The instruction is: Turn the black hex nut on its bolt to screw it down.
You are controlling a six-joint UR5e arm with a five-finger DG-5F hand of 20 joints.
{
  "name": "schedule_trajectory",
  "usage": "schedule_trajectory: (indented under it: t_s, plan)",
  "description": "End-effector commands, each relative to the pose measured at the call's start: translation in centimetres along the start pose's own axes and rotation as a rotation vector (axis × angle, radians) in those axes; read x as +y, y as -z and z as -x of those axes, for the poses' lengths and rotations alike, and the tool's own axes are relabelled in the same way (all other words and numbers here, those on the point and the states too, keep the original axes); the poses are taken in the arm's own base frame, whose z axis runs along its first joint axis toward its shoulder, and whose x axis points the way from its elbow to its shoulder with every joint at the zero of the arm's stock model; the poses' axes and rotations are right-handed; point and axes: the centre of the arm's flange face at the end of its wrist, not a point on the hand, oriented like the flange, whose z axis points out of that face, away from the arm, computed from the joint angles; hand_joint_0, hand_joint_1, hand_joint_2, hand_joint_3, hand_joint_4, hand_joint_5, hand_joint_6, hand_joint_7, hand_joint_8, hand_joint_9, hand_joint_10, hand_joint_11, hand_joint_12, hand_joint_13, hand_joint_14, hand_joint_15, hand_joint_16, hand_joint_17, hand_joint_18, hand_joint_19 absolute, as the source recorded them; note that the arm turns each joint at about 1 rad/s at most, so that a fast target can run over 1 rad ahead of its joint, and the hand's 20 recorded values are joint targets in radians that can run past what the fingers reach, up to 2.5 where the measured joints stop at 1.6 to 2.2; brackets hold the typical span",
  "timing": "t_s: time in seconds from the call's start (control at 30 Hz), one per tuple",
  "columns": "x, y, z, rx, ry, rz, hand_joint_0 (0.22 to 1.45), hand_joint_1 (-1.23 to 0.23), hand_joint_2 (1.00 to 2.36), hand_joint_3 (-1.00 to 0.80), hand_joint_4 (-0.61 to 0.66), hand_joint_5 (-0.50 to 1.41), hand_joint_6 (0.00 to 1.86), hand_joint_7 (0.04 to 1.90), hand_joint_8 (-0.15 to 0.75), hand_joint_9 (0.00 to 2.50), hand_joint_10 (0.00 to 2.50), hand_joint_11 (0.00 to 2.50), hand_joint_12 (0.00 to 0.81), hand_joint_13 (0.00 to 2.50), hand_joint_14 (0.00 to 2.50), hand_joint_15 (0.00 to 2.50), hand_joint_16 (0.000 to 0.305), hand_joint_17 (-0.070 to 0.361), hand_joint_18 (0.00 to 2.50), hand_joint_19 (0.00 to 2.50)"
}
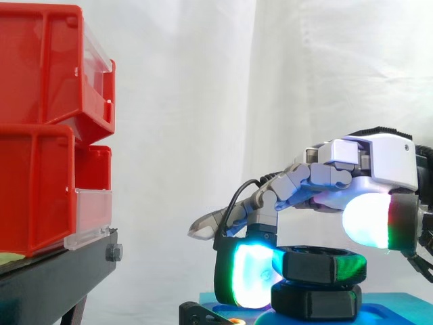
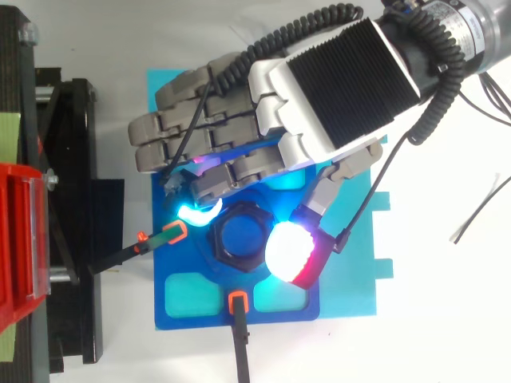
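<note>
The hand (image 2: 335, 88) arches palm-down, its fingers (image 1: 250, 274) open around the black hex nut (image 1: 325, 265).

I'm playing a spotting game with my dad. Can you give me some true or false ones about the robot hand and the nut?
1. The black hex nut sits between two glowing pads of the hand. True.
2. The red bins are on the right in the side view. False: the red bins are stacked at the left, on the black stand.
3. The plate under the nut is yellow. False: the plate is blue.
4. From above, the blue bolt shows in the nut's hole. True.
5. The hand holds a screwdriver. False: it has no tool; its pads stand open around the nut.
</note>
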Motion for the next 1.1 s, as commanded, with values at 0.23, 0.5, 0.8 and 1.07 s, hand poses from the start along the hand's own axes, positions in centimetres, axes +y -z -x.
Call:
schedule_trajectory:
  t_s: [0.23, 0.5, 0.8, 1.07]
  plan:
    - [-0.4, -0.7, 1.7, -0.028, 0.015, 0.028, 0.51, -0.28, 1.00, -0.50, 0.36, -0.09, 0.50, 1.04, 0.354, 0.55, 0.01, 0.22, 0.372, 0.41, 0.00, 0.07, 0.056, 0.127, 0.41, 0.45]
    - [-0.8, -0.7, 2.6, -0.043, 0.030, 0.034, 0.51, -0.28, 1.00, -0.50, 0.27, -0.13, 0.50, 0.75, 0.332, 0.52, 0.00, 0.11, 0.368, 0.41, 0.00, 0.05, 0.057, 0.128, 0.42, 0.44]
    - [0.0, -1.6, 2.4, -0.044, 0.030, 0.041, 0.51, -0.30, 1.00, -0.50, 0.19, -0.14, 0.50, 0.66, 0.308, 0.49, 0.00, 0.04, 0.357, 0.40, 0.00, 0.03, 0.056, 0.125, 0.42, 0.44]
    - [1.2, -2.7, 1.7, -0.041, 0.024, 0.027, 0.51, -0.29, 1.00, -0.50, 0.29, -0.10, 0.50, 0.88, 0.320, 0.52, 0.00, 0.13, 0.358, 0.39, 0.00, 0.04, 0.055, 0.123, 0.41, 0.44]
